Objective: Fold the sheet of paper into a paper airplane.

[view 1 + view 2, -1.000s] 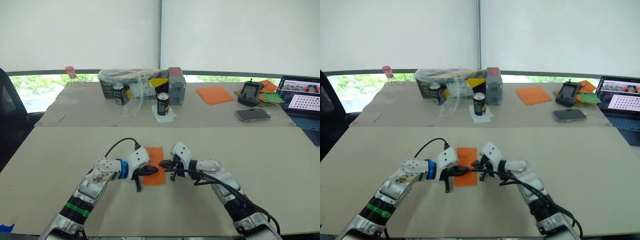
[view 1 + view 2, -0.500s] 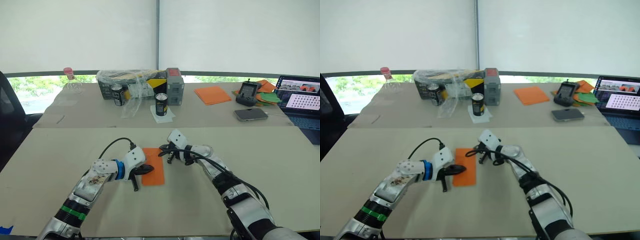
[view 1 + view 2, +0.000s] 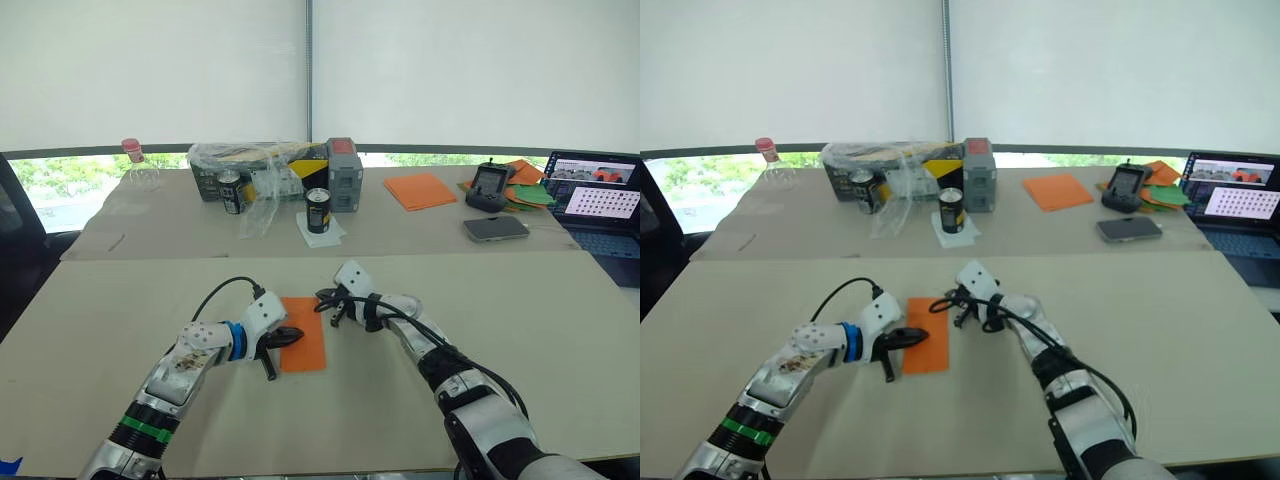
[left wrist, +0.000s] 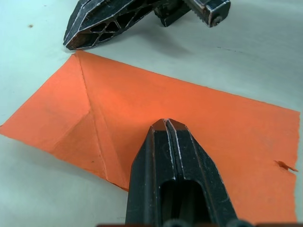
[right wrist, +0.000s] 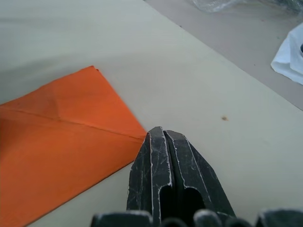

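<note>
The sheet of paper point(image 3: 305, 345) lies flat on the near table as a narrow orange rectangle. Creases mark a folded corner point(image 4: 80, 123) at its far end. My left gripper point(image 4: 166, 124) is shut, and its tip presses down on the paper's left part. My right gripper point(image 5: 161, 133) is also shut. Its tip rests on the table right at the paper's far right corner point(image 3: 322, 299), holding nothing. The paper airplane is out of view.
The far table holds two cans point(image 3: 318, 210), a bagged box point(image 3: 262, 165), a grey box point(image 3: 343, 173), a plastic bottle point(image 3: 135, 165), an orange paper stack point(image 3: 424, 190), a controller point(image 3: 487, 186), a phone point(image 3: 496, 228), an orange-and-green paper pile point(image 3: 532, 190) and a laptop point(image 3: 598, 198).
My right gripper has moved from the paper's right edge up to its far right corner. The left gripper stays pressed on the paper. The camera has shifted slightly.
</note>
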Motion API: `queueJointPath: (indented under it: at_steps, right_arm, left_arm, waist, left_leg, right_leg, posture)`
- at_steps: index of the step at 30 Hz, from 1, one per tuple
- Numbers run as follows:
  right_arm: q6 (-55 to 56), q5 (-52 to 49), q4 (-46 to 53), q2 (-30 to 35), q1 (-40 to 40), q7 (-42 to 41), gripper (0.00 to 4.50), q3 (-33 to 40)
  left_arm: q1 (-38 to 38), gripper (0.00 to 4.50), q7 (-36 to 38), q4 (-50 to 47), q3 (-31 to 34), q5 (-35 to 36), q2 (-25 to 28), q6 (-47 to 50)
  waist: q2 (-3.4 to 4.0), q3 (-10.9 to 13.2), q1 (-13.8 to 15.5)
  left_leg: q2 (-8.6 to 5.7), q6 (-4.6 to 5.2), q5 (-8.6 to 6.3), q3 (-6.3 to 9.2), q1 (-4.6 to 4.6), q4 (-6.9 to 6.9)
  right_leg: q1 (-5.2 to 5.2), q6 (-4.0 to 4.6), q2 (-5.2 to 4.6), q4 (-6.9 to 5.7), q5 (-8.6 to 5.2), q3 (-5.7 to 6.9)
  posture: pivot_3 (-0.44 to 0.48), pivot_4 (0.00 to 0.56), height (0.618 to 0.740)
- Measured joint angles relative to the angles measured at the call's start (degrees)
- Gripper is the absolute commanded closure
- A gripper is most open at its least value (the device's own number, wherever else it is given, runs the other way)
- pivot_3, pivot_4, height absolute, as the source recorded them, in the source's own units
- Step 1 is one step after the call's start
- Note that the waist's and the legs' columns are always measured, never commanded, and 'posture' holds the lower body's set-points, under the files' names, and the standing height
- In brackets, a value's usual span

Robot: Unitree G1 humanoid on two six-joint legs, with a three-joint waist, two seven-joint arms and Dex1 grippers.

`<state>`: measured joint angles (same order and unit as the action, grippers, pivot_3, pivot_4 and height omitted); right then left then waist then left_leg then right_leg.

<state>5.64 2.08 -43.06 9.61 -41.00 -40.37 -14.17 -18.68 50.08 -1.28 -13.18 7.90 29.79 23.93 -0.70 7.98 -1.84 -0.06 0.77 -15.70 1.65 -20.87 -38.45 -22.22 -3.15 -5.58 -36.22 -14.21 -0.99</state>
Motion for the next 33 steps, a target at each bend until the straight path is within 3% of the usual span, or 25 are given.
queueJointPath:
  at_steps: [10, 17, 21, 33]
  right_arm:
    - [1.03, 1.22, 8.84, 1.6, 5.35, -1.6, 4.47, -1.54]
    - [-18.03, 2.16, 19.71, 5.0, 5.45, -11.27, 4.47, -5.52]
    - [-22.2, 1.34, 23.48, 5.15, 7.04, -13.02, 4.47, -5.56]
    - [-11.87, 0.12, 26.3, 8.69, 12.46, -19.77, 4.47, -6.59]
  left_arm:
    - [-0.69, 4.5, -0.2, 1.62, 0.01, 0.0, -0.77, -0.29]
    - [-1.26, 4.5, -0.13, 3.83, -0.57, -0.15, -0.97, -2.16]
    - [-1.2, 4.5, -0.49, 4.12, -0.6, -0.78, -1.13, -2.62]
    - [-0.93, 4.5, -1.22, 4.28, -0.65, -1.29, -2.06, -2.95]
  waist:
    - [-0.02, -0.07, 0.28]
    - [0.01, -0.75, 0.77]
    - [0.11, -0.85, 0.77]
    - [0.2, -0.95, 1.03]
  left_leg:
    - [-0.02, 0.0, 0.0, -0.03, 0.0, 0.15]
    - [-0.01, 0.01, 0.0, -0.04, 0.17, 0.21]
    - [-0.01, 0.01, 0.0, -0.05, 0.3, 0.31]
    - [-0.01, 0.01, 0.0, -0.06, 0.45, 0.39]
  right_leg:
    - [-0.02, 0.0, -0.02, 0.09, 0.0, -0.01]
    - [0.09, 0.06, 0.02, 0.11, -0.04, -0.01]
    - [0.15, 0.09, 0.04, 0.1, -0.07, -0.02]
    - [0.31, 0.09, 0.04, 0.17, -0.1, -0.03]
  posture:
    - [0.0, 0.15, 0.74]
    - [0.0, 0.15, 0.74]
    - [0.0, 0.15, 0.74]
    - [0.0, 0.15, 0.74]
